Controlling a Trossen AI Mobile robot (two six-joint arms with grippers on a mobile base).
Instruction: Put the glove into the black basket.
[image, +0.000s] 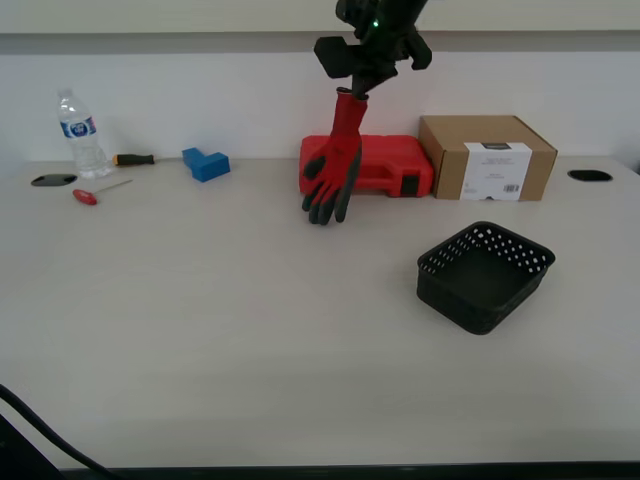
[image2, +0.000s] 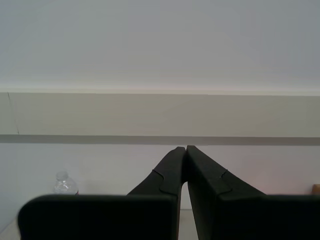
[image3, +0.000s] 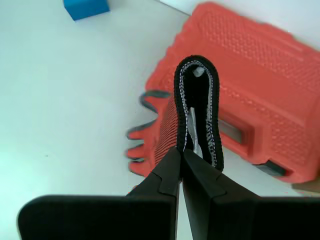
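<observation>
My first gripper (image: 352, 92) is shut on the cuff of the red glove (image: 336, 160) and holds it hanging above the table, dark grey fingers down, just in front of the red case. In the first wrist view the glove's open cuff (image3: 197, 110) sits pinched between the closed fingertips of my first gripper (image3: 182, 151). The black basket (image: 485, 275) stands empty on the table, toward the exterior view's right and nearer than the glove. My second gripper (image2: 186, 150) is shut and empty, pointing at the wall; it does not show in the exterior view.
A red hard case (image: 385, 165) and a brown cardboard box (image: 487, 157) stand at the back. A blue block (image: 205, 163), a screwdriver (image: 133, 159), a red-handled tool (image: 92, 194) and a water bottle (image: 78, 134) lie at the back on the exterior view's left.
</observation>
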